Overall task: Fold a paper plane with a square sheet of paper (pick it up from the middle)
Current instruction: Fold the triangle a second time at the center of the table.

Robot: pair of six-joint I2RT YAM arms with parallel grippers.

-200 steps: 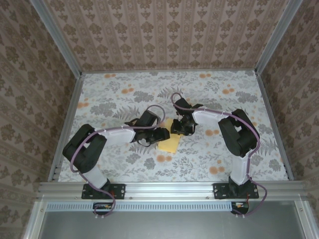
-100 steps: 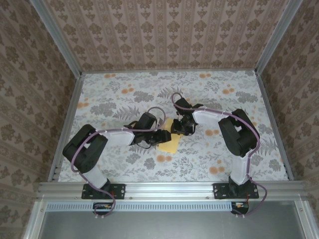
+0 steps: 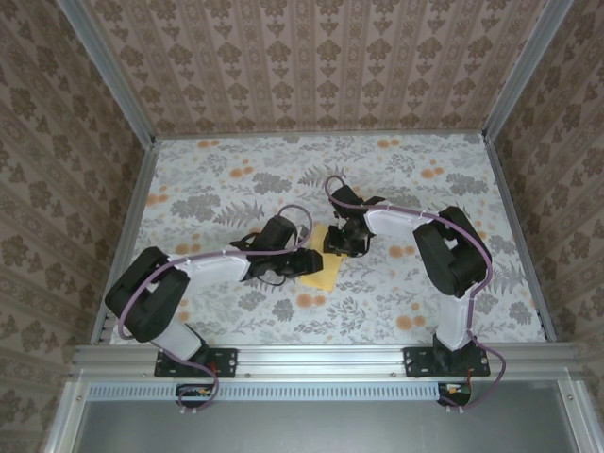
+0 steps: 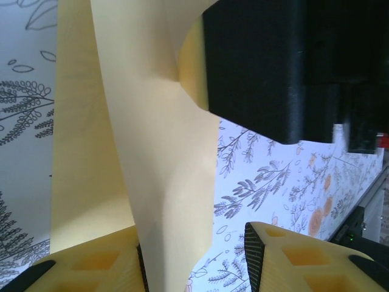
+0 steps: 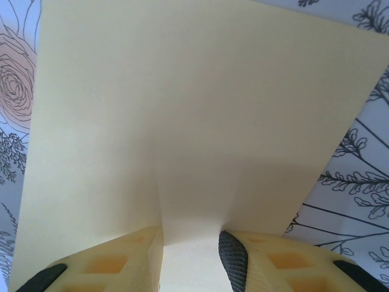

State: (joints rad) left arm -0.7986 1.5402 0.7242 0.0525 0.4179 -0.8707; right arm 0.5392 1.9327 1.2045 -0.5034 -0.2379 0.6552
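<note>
The square sheet of paper [image 3: 323,274] lies pale yellow on the flowered table between the two arms. My right gripper [image 3: 342,243] is at its far edge, part open over the sheet [image 5: 182,121] with a clear gap between its fingertips [image 5: 189,255]. Its black body [image 4: 273,61] shows in the left wrist view with the paper curling up into it. My left gripper [image 3: 304,259] is at the sheet's left side, open. A raised flap of the sheet [image 4: 164,182] rests against its left finger [image 4: 91,267], with a wide gap to the right finger [image 4: 304,261].
The table cover [image 3: 396,179] is printed with grey leaves and small orange flower blotches [image 3: 311,300]. Aluminium rails [image 3: 127,236] and patterned walls close in the left, right and back sides.
The left arm's elbow has sunk lower and further left, and its gripper has edged a little along the sheet's left side. The right arm has held still.
</note>
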